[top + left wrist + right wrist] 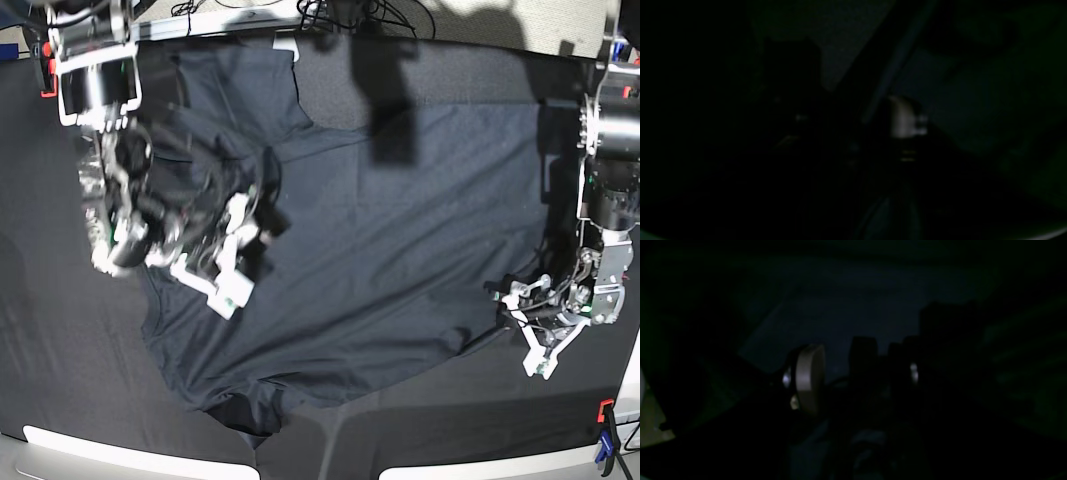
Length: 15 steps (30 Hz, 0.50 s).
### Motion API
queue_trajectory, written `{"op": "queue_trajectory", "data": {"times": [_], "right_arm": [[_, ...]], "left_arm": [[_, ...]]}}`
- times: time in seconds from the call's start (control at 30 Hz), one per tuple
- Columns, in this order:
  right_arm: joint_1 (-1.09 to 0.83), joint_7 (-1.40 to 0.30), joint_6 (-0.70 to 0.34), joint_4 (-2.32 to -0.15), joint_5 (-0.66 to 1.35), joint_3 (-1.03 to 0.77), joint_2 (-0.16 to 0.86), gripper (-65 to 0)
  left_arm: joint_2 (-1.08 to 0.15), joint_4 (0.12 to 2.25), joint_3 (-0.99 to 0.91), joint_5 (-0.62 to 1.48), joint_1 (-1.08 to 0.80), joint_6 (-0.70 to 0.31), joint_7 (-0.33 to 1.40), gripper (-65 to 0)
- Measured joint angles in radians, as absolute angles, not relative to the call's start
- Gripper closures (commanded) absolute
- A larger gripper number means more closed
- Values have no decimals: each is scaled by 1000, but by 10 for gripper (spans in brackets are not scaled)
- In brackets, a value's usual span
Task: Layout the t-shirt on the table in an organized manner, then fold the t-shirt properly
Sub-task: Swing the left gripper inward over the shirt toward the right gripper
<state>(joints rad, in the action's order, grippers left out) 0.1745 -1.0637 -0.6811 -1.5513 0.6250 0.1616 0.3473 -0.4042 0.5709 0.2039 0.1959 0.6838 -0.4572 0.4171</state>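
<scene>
The dark slate-blue t-shirt (380, 230) lies spread and creased across the black-clothed table (60, 350), one sleeve toward the back left. My right gripper (245, 255) hangs well above the shirt's left part. Its pale fingers (810, 376) stand partly open and hold nothing. My left gripper (528, 325) sits at the shirt's right edge, low on the cloth. The left wrist view is nearly black: only one pale finger (907, 116) shows, beside a fabric edge. That gripper is closing but does not yet pinch the cloth.
Red and blue clamps (604, 425) stand at the table's front right corner, and another red clamp (45, 75) at the back left. A pale rim (100, 455) runs along the front edge. Cables (340, 15) lie beyond the back edge.
</scene>
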Motion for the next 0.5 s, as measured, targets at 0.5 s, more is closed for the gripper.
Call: {"op": "queue_trajectory", "data": {"times": [0.5], "right_arm": [[119, -976, -655, -1558, 512, 139, 349, -290]], "left_arm": [[-516, 1117, 204, 633, 371, -585, 708, 0]]}}
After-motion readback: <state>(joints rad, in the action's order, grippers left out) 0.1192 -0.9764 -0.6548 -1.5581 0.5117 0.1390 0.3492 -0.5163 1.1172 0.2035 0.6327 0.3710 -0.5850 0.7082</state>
